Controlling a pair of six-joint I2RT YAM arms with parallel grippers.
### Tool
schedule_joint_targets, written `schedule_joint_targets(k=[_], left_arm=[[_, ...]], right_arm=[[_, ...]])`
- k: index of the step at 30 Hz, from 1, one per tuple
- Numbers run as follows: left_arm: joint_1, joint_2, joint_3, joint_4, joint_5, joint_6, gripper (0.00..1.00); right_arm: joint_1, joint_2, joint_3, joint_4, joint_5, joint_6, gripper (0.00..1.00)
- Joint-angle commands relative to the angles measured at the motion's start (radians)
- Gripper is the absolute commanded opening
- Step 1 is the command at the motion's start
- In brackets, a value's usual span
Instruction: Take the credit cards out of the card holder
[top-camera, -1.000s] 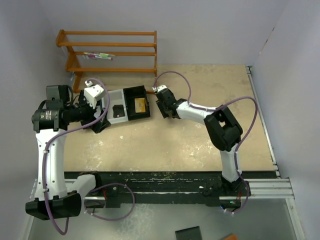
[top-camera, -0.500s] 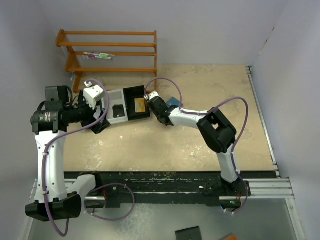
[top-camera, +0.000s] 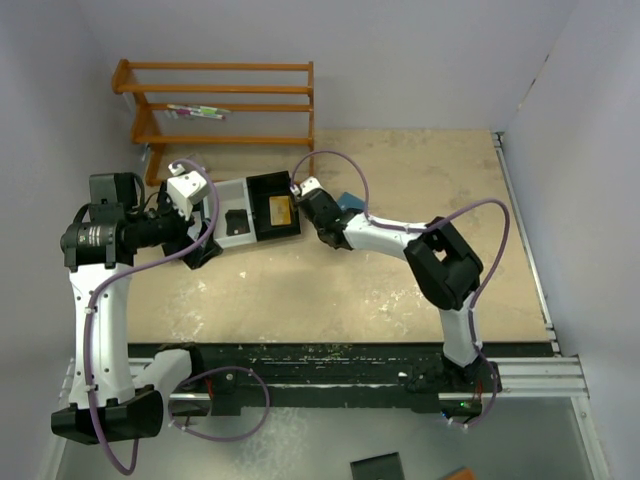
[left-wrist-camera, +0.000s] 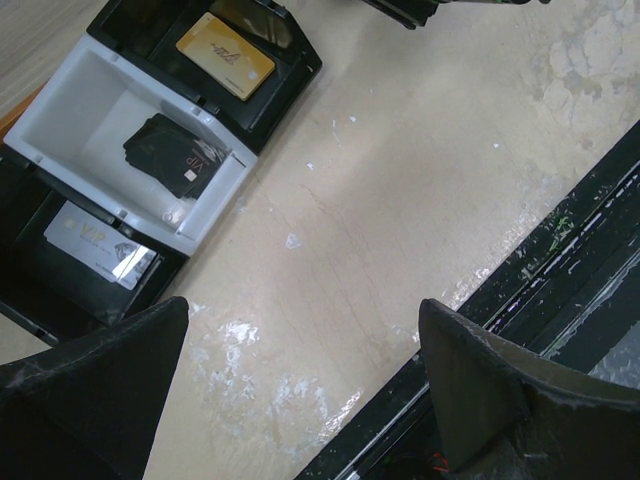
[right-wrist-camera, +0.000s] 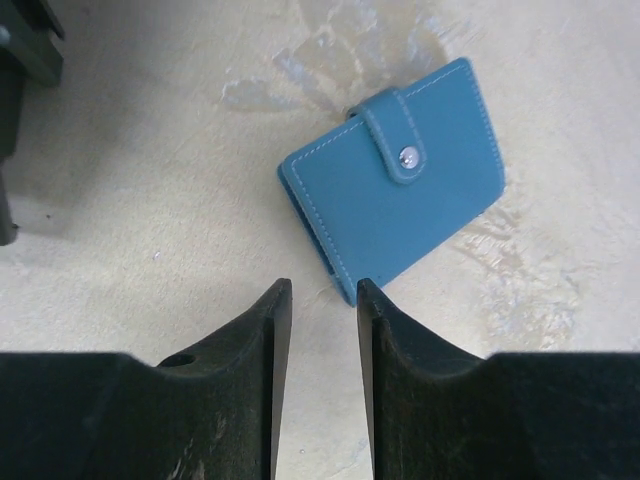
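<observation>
Checking progress near the end

I see a gold card (left-wrist-camera: 225, 56), a black card (left-wrist-camera: 175, 155) and a silver card (left-wrist-camera: 95, 245) in the three-compartment tray (left-wrist-camera: 60, 95). The blue card holder (right-wrist-camera: 395, 205) lies snapped shut on the table (right-wrist-camera: 150, 150), just in front of my right gripper (right-wrist-camera: 320, 290), whose jaws are partly open and empty. My left gripper (left-wrist-camera: 303, 310) is wide open and empty. I judge the task almost done, but I cannot see inside the holder.

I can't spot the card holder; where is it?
Right wrist view: the card holder lies closed on the table, just beyond the right gripper.
</observation>
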Motion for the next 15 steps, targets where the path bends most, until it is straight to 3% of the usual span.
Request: schedule_joint_targets(k=[1, 13, 15], left_arm=[[0.004, -0.006, 0.017, -0.001, 0.048, 0.025, 1.00], [0.003, -0.008, 0.048, -0.012, 0.081, 0.016, 1.00], [0.004, -0.006, 0.054, -0.016, 0.087, 0.013, 1.00]], right_arm=[[-0.014, -0.068, 0.023, 0.010, 0.015, -0.023, 0.36], [-0.065, 0.061, 0.078, -0.001, -0.007, -0.033, 0.37], [-0.064, 0.061, 0.076, -0.002, 0.009, -0.030, 0.26]])
